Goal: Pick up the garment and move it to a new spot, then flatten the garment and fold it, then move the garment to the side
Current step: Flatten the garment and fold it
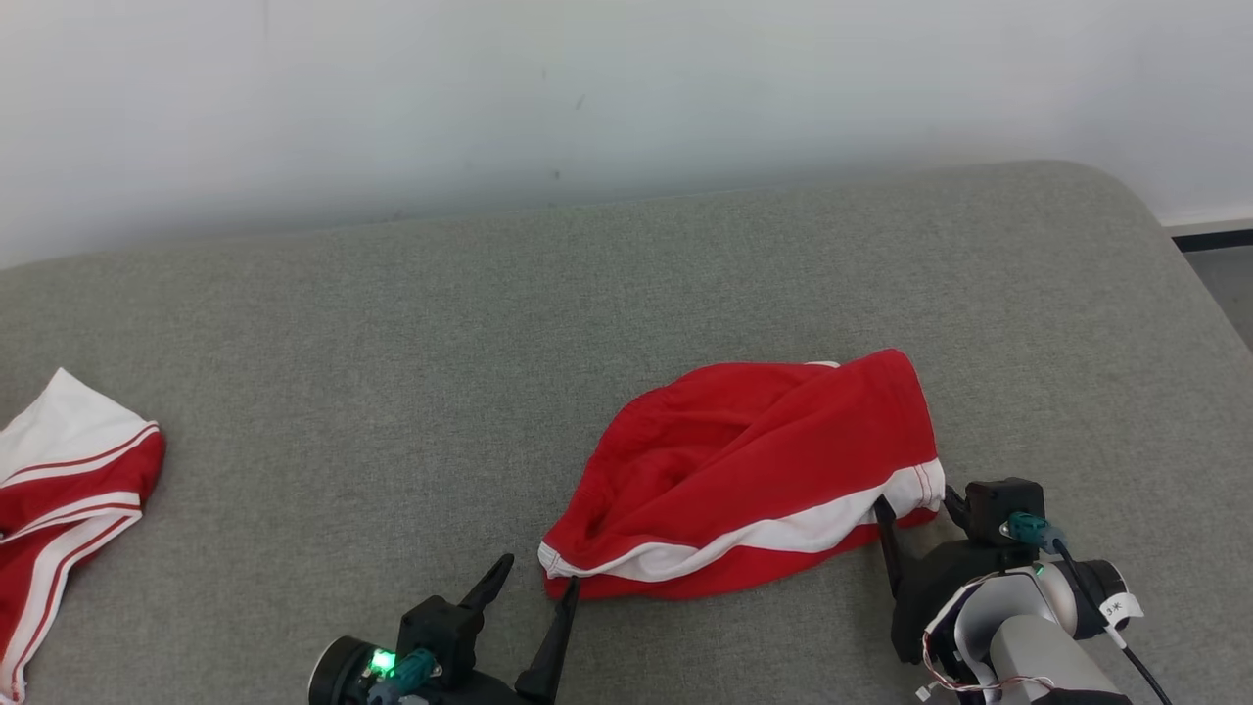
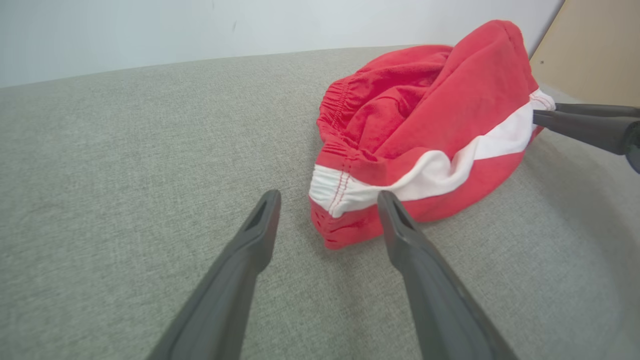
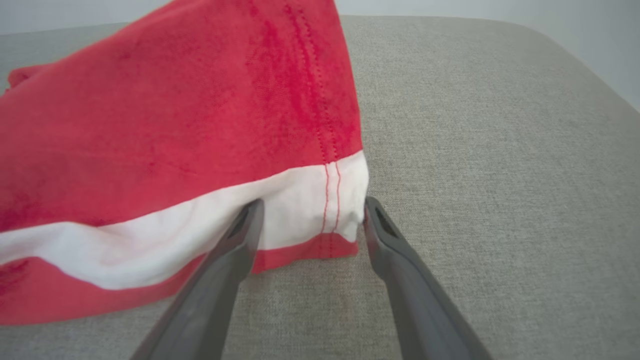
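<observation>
A: Head view: where are the shorts (image 1: 754, 470)?
B: Near the mattress's (image 1: 392, 343) front edge, right of middle. Left pincer (image 2: 328, 193) and right pincer (image 3: 312, 201) both spread at their ends, gripping nothing. Probably the pick-up step: close, then lift.

Garment (image 1: 744, 470): soft matt red cloth, white band, visible stitching. Tabletop (image 1: 392, 343) under it: coarse grey woven fabric, matt. Fingers (image 2: 240, 265) of my left hand (image 2: 328, 197) at its corner: smooth dark plastic, matt. Wall (image 1: 587, 78) behind it: smooth, pale, matt.
</observation>
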Tool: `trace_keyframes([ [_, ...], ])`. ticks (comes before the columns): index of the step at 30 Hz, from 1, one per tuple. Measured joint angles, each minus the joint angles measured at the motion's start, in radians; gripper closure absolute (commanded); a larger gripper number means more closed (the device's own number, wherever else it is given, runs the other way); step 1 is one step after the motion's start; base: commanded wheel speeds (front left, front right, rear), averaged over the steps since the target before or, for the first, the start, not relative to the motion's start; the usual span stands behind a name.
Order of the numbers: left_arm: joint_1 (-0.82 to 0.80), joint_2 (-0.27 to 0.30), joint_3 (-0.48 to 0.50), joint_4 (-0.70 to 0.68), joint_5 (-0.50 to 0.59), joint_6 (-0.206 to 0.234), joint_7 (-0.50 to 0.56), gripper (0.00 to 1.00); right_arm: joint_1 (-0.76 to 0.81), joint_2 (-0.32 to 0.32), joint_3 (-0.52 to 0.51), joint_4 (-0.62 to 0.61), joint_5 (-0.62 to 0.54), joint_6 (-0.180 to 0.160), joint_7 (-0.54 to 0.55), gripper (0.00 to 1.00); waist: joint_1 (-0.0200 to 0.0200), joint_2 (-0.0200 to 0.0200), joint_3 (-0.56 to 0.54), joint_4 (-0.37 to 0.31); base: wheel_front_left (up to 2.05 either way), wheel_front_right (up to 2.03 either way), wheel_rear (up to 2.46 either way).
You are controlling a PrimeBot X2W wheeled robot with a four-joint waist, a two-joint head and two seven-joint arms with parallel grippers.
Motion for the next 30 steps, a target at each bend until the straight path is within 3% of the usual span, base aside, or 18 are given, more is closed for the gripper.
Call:
trace_keyframes([
  [24,-0.081,0.008,-0.070,0.080,-0.038,0.000,0.000,0.00,-0.090,-0.001,0.097,0.124,0.051,0.000,-0.099,0.00,-0.0001,0.0000,0.020,-0.001,0.00,0.00,0.00],
  [26,-0.081,0.008,-0.073,0.082,-0.044,0.000,0.000,0.17,-0.090,0.000,0.102,0.126,0.051,0.000,-0.103,0.00,-0.0001,0.0000,0.018,0.000,0.00,0.00,0.00],
  [27,-0.081,0.008,-0.076,0.084,-0.049,0.000,0.000,0.55,-0.090,0.000,0.107,0.126,0.051,0.000,-0.108,0.00,-0.0001,0.0000,0.016,0.000,0.00,0.00,0.00],
  [28,-0.081,0.008,-0.078,0.085,-0.051,0.000,0.000,0.61,-0.089,0.000,0.110,0.126,0.051,0.000,-0.109,0.00,-0.0001,0.0000,0.014,-0.001,0.00,0.00,0.00],
  [30,-0.081,0.007,-0.082,0.087,-0.057,0.000,0.000,0.95,-0.088,0.001,0.117,0.127,0.051,0.000,-0.110,0.00,-0.0001,0.0000,0.010,-0.002,0.00,0.00,0.00],
])
